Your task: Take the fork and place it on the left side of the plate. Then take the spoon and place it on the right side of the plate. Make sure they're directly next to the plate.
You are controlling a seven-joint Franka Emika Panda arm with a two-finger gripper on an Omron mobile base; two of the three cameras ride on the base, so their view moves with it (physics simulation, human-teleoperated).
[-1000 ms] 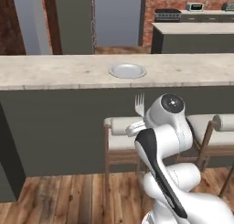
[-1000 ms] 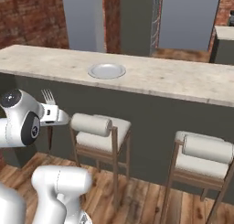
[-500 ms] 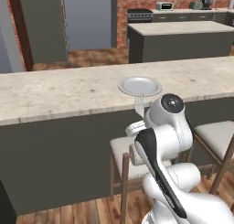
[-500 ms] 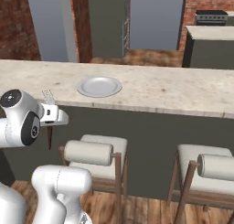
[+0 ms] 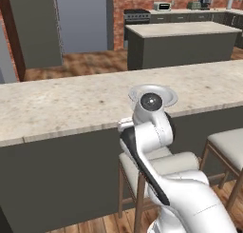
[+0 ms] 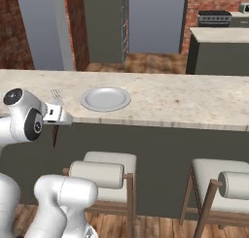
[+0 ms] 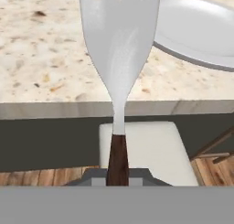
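Dark-handled and silvery-tined, the fork (image 7: pixel 118 72) is clamped by its handle in the gripper (image 7: pixel 118 178), held upright just off the counter's (image 6: pixel 160 103) near edge, left of the plate (image 6: pixel 105 98). This is probably the fork-placement step: the next move calls for carrying the fork over the edge and laying it directly beside the plate's left rim.

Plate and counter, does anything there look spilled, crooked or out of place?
Nothing stands out. The plate lies flat and bare on the counter. The fork is off the counter, gripped by its dark handle in the hand, tines pointing up.
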